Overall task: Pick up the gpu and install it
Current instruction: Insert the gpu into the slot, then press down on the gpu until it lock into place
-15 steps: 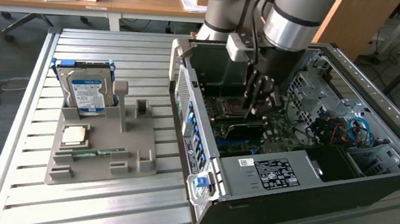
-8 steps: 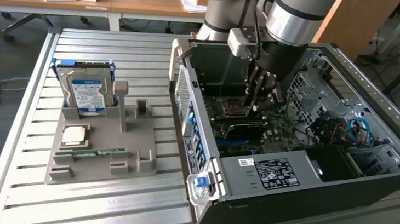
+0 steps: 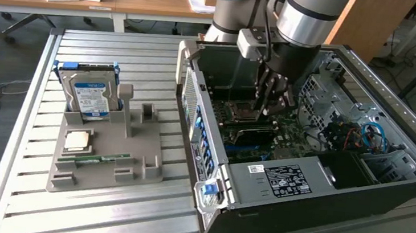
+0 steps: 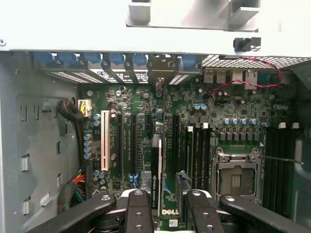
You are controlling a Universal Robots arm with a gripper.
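My gripper (image 3: 274, 103) is down inside the open computer case (image 3: 286, 181), just above the motherboard (image 4: 146, 107). The gpu (image 4: 159, 170) shows edge-on as a thin, light-edged card standing upright between my fingers (image 4: 138, 213). It stands on the board between the long black expansion slots (image 4: 132, 145) and the memory slots (image 4: 194, 150). Whether its lower edge touches a slot is hidden. The gripper (image 4: 168, 213) is part open around the card.
A grey parts holder (image 3: 106, 147) on the slatted metal table (image 3: 107, 215) carries a hard drive (image 3: 89, 93), a processor chip (image 3: 77, 140) and a green memory stick (image 3: 105, 158). Close around the gripper are the CPU socket (image 4: 238, 177), red cables (image 4: 252, 73) and the case walls.
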